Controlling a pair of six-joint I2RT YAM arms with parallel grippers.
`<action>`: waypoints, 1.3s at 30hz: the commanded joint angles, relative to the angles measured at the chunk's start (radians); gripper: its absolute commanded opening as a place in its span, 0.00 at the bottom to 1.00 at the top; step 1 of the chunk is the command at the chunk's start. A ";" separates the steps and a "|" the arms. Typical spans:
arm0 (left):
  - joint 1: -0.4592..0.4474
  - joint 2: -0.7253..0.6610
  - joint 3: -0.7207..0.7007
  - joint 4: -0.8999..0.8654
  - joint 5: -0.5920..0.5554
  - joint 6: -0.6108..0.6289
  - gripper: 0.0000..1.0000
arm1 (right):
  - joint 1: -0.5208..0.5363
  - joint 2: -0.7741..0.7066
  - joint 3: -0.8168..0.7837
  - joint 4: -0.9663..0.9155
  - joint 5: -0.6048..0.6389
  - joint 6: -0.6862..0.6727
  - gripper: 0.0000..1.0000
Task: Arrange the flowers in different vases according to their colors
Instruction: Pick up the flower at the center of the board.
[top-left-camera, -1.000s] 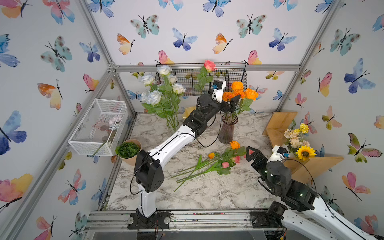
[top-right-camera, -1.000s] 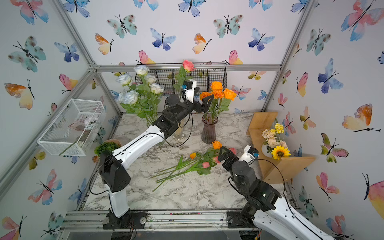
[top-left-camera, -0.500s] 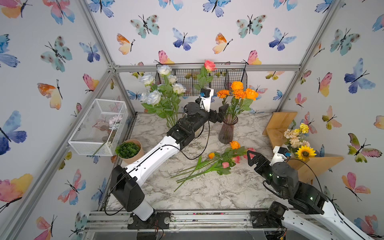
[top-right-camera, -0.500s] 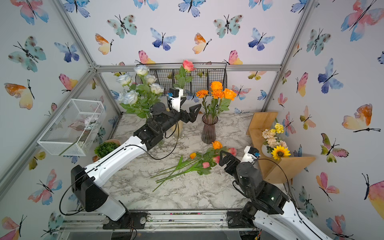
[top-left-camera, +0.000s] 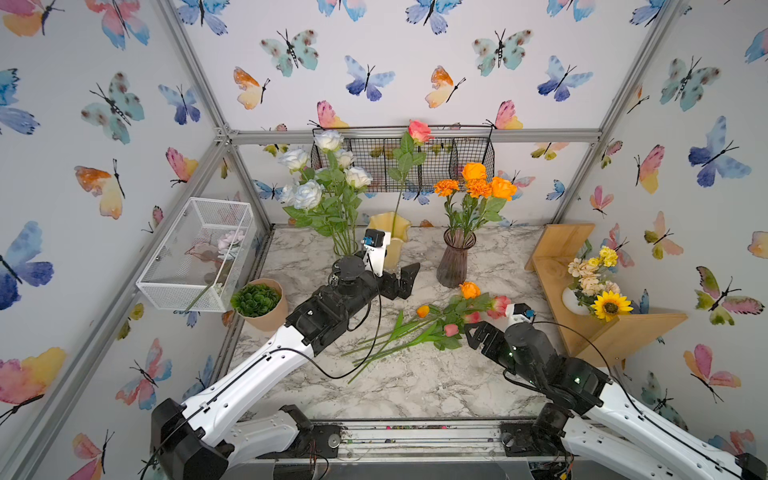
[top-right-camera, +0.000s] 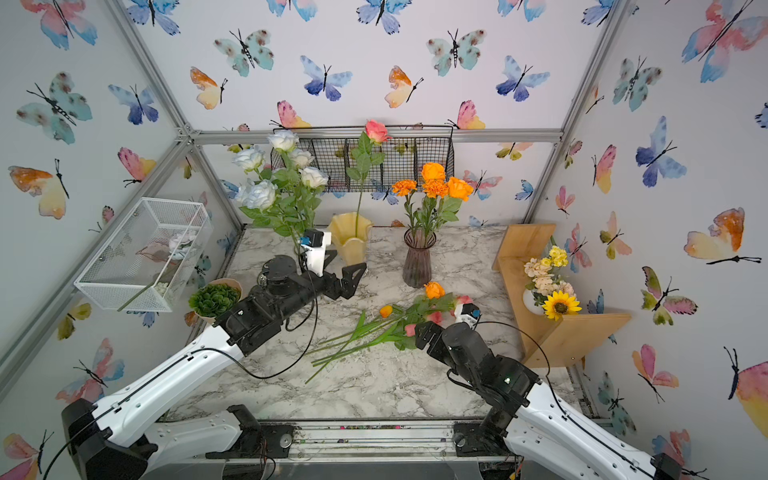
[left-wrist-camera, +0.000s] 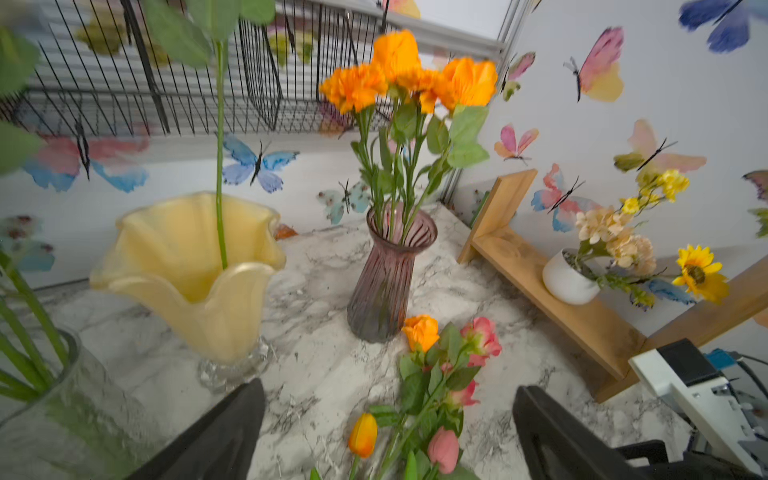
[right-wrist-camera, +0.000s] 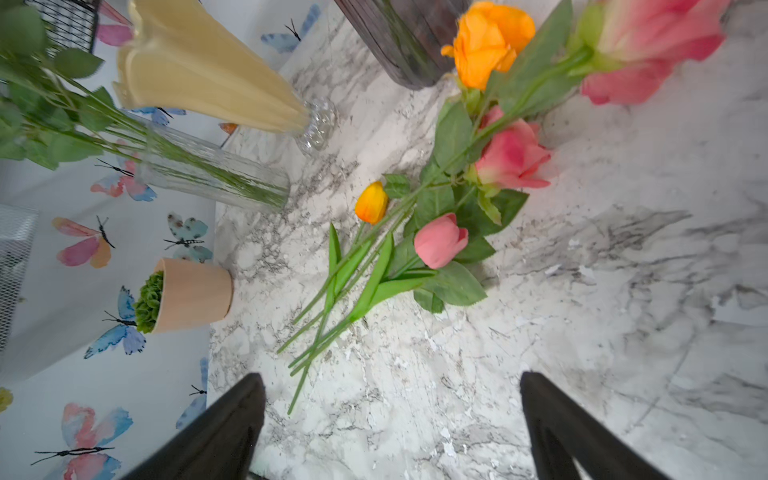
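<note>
Flowers (top-left-camera: 436, 330) lie loose on your bench (top-left-camera: 415, 386), right of centre, beside the purple vase (top-left-camera: 454, 266): long axes diagonal, heads toward the far right corner, stems toward the front left. Your left gripper (left-wrist-camera: 388, 387) and right gripper (right-wrist-camera: 390, 377) both gape wide, empty.

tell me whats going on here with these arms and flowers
Flowers are being sorted into vases by colour. White roses stand in the clear vase, one pink rose in the yellow vase, orange flowers in the purple vase. A pile of pink and orange stems lies on the table. The left gripper hovers near the yellow vase, the right gripper by the pile, both open and empty.
</note>
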 joint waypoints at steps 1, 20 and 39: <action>-0.093 0.008 -0.068 -0.079 -0.056 -0.028 0.98 | 0.003 -0.042 -0.084 0.126 -0.069 0.039 0.98; -0.114 0.739 0.390 -0.418 0.042 0.235 0.67 | 0.002 -0.295 -0.309 0.154 -0.014 0.121 0.96; -0.072 0.889 0.495 -0.420 0.151 0.331 0.48 | 0.002 -0.310 -0.340 0.158 0.034 0.158 0.96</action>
